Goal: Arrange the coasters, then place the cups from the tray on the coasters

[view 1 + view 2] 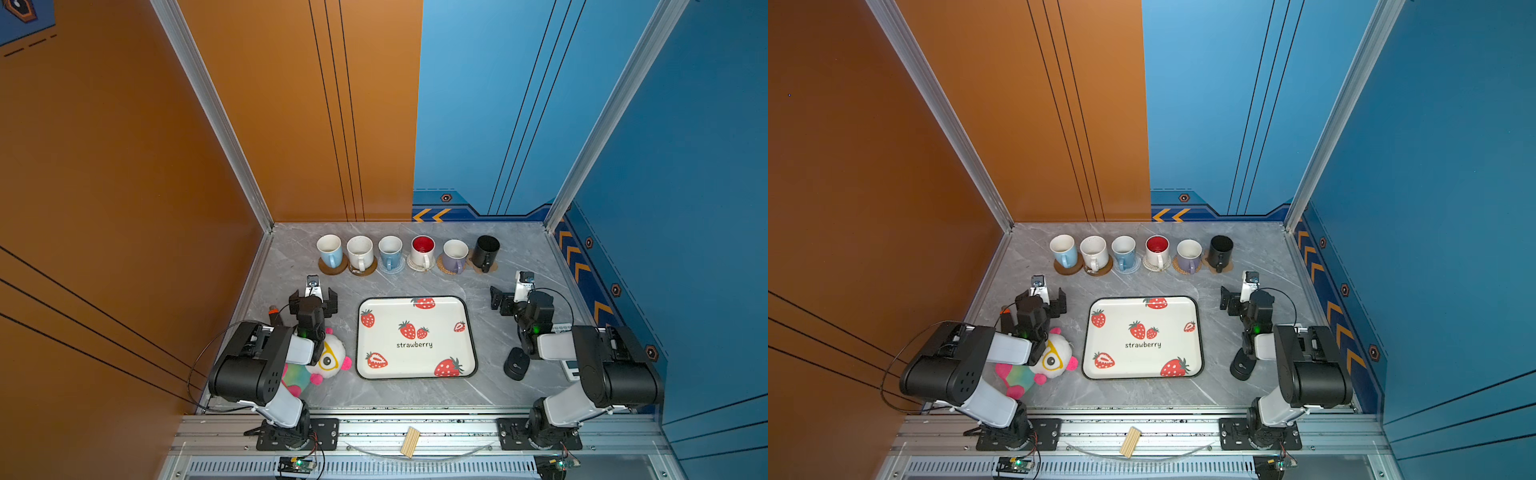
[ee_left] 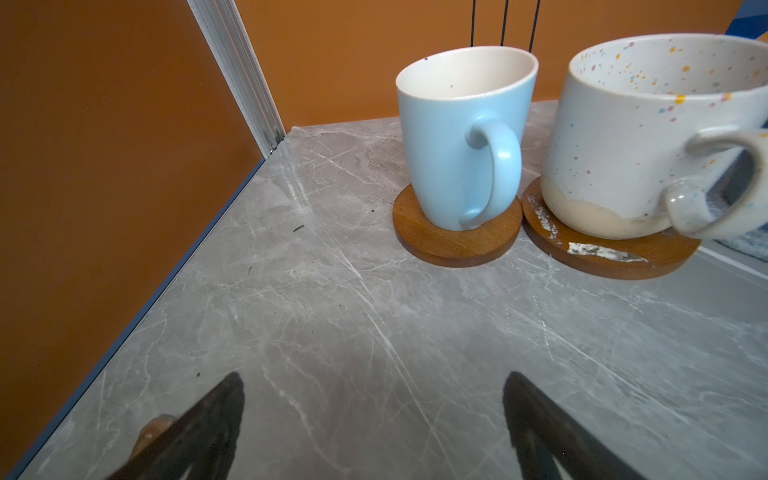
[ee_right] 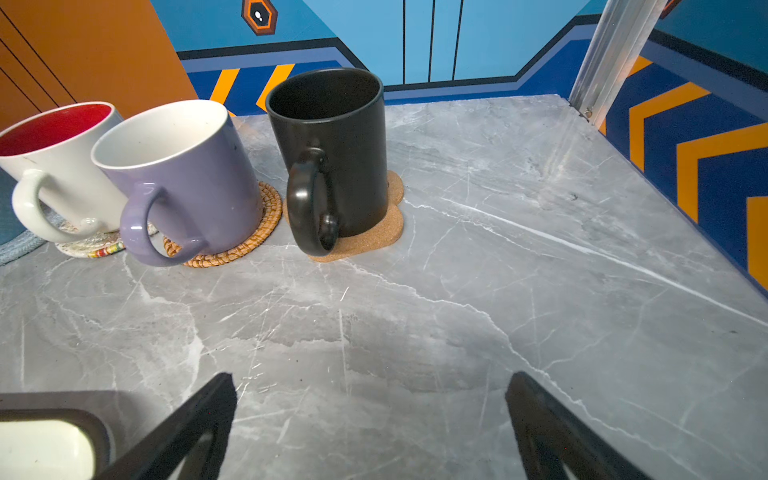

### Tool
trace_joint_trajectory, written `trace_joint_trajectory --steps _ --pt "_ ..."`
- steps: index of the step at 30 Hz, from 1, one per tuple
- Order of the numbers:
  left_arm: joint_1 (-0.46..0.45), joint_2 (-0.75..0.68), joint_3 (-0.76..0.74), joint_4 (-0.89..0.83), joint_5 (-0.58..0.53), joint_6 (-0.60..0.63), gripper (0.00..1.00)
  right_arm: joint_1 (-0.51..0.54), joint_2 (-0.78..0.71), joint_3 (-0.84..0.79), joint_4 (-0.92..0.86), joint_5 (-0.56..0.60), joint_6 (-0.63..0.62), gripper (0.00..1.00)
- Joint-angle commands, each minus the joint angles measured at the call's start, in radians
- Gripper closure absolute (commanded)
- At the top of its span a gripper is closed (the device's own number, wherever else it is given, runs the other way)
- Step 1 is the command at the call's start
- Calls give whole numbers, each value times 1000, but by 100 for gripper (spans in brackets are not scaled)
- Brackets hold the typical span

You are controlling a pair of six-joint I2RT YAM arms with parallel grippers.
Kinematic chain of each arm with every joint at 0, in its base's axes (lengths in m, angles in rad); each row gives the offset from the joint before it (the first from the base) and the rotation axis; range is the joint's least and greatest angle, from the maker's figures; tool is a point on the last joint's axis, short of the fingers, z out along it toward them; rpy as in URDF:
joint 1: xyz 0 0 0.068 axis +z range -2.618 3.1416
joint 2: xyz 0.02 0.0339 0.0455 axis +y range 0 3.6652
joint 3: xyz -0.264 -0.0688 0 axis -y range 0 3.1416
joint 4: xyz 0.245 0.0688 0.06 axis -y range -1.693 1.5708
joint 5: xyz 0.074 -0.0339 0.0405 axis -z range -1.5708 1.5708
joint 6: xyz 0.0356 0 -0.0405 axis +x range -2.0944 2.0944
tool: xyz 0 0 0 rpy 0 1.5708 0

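1. The tray is sitting in the middle of the table with nothing on it, which I judge to mean every cup has been carried off it.

2. The left gripper is hanging to the left of the tray and the right gripper to the right of it, both clear of the row of cups. In each wrist view the jaws are standing wide apart with only bare marble between them, so neither is carrying anything; they are probably parked there to keep away from the finished row.

3. Beyond the tray's far edge, six cups are standing upright in a line, handles turned toward the tray, likely because that is the side they were gripped from. From the left end: a light blue cup, the speckled cup, a second blue cup, the red-lined cup, the lavender cup and the black cup.

4. Under them the coasters are lying side by side in the same row: two brown discs, a grey woven mat, a cream woven mat, the rattan round and the paw-shaped coaster. The black cup is sitting off-centre on the paw shape, though how squarely the others are seated is hard to tell from above.
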Motion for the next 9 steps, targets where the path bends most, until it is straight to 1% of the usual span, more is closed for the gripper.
trace_joint_trajectory --steps 1,4,9 --pt "6 -4 23 -9 -18 -15 2 8 -5 8 24 22 -1 0" --pt "7 -5 23 -9 -17 -15 2 19 -7 16 2 109 13 0" --pt "6 -4 24 -9 -16 -15 2 22 -7 17 2 112 14 0"
